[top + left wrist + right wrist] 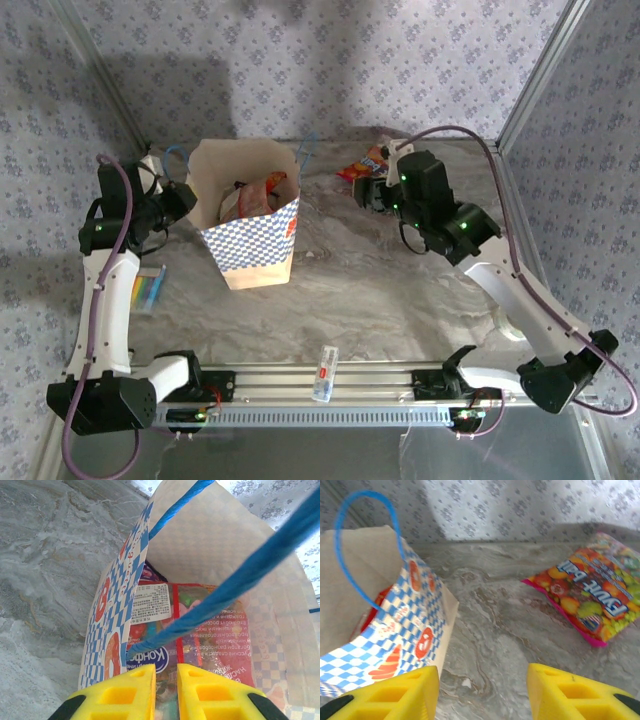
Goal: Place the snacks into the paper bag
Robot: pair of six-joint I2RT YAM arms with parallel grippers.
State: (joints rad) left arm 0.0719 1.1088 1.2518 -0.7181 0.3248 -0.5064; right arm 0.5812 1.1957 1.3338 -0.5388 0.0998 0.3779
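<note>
A glossy fruit-print snack packet (590, 597) is lying flat on the table (400, 300) right of the paper bag (250, 255) (others already inside), looking light, crinkly and slippery, best pinched at an edge; the right gripper (482, 680) is hovering spread and empty, the left gripper (166, 677) is hovering at the bag's opening.

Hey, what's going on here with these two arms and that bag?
The robot is packing snacks into a paper bag. The left gripper hovers by the bag's opening; packets already lie inside. The right gripper hovers open and empty above the table, between the bag and a fruit candy packet lying flat.
</note>
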